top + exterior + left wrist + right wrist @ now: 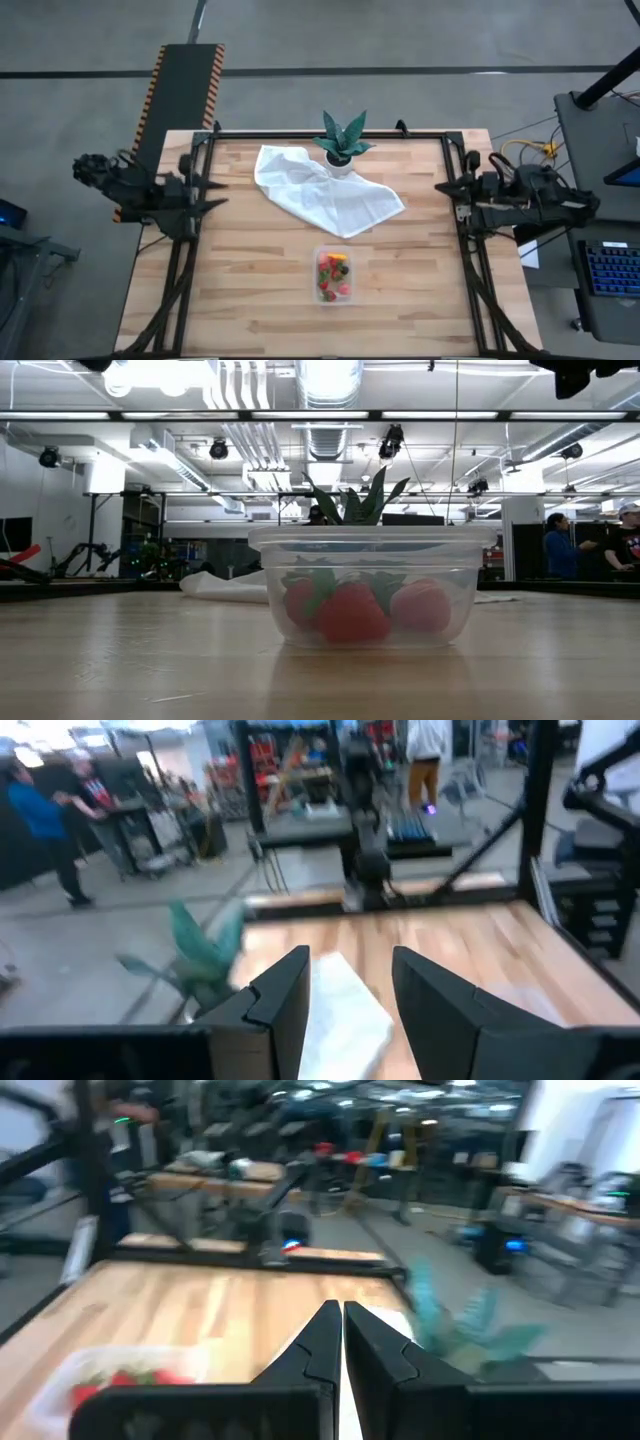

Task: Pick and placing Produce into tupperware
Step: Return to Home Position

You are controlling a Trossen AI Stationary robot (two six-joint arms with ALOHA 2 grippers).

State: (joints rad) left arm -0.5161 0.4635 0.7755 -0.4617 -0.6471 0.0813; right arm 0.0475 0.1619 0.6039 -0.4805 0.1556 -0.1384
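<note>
- found the tupperware (pixel 372 540) standing upright on the bare wood of the table (pixel 250 290), near the front edge and a little right of the middle.
- saw the produce (pixel 350 615) lying inside it: red strawberry-like pieces with green tops against the near wall, and a rounder pinkish-red piece just beside them.
- from above, made out an orange-yellow sliver too, at the end of the tupperware nearest the cloth.
- spotted the white cloth (pixel 330 200) crumpled behind the tupperware, near it but not touching.
- placed the potted plant (pixel 342 148) at the far end of that cloth, green spiky leaves up; could not tell whether the pot stood on the fabric or just beside it.
- found the left gripper (pixel 350 965) at the left edge of the table, level with the cloth and well apart from the tupperware, pointing inward across the wood.
- saw its jaws standing apart at a middling width, with nothing held between them.
- found the right gripper (pixel 341 1310) at the opposite edge, likewise well apart from the tupperware and pointing inward.
- saw its jaws pressed together, tip to tip, holding nothing.
- through the right wrist view, caught the tupperware with its red pieces out on the wood ahead.
- noticed people (pixel 558 545) standing in the room beyond the table.
</note>
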